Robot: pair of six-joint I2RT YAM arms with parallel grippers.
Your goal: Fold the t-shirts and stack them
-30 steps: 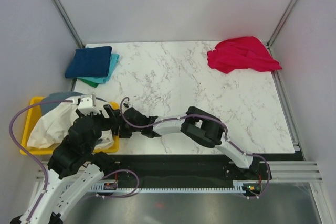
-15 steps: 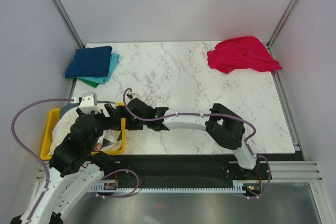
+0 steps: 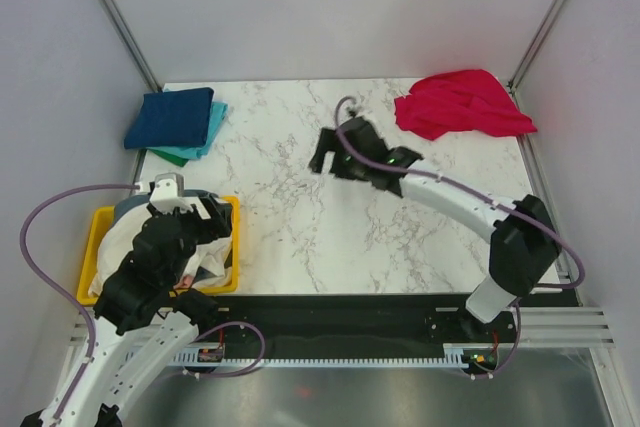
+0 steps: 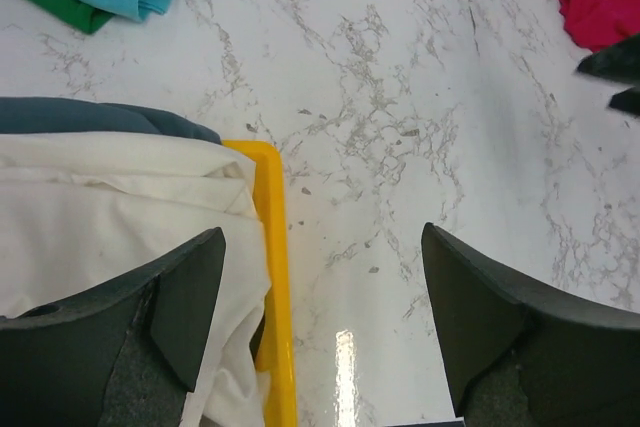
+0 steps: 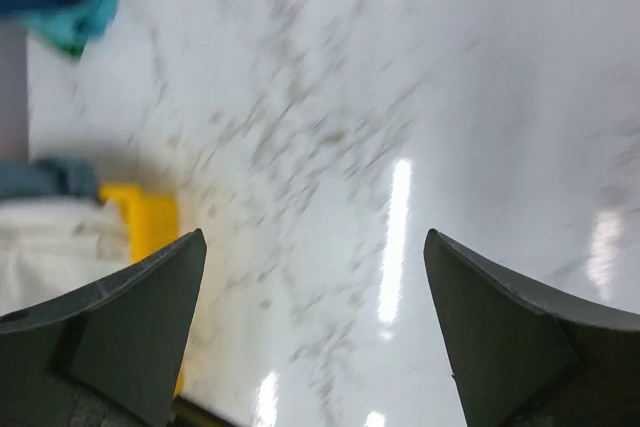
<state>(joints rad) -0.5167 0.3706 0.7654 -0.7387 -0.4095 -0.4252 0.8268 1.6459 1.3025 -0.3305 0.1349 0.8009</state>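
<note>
So the left gripper [image 4: 320, 247] hangs wide open, holding nothing, over the right rim of the yellow bin [image 4: 272, 277]; right gripper [image 5: 315, 247] likewise, with open marble table [image 3: 330, 237] all around.

On the table [image 3: 420, 237], a stack of folded shirts [image 3: 177, 123] sits in the far left corner and a crumpled shirt [image 3: 462, 104] in the far right corner, well apart. A bin [image 3: 234, 257] lies at the near left corner with loose shirts [image 3: 120, 242] heaped in it. The left gripper [image 4: 322, 247] hangs over the bin's right side. The right gripper [image 5: 315, 247] hangs over the table's far middle.
</note>
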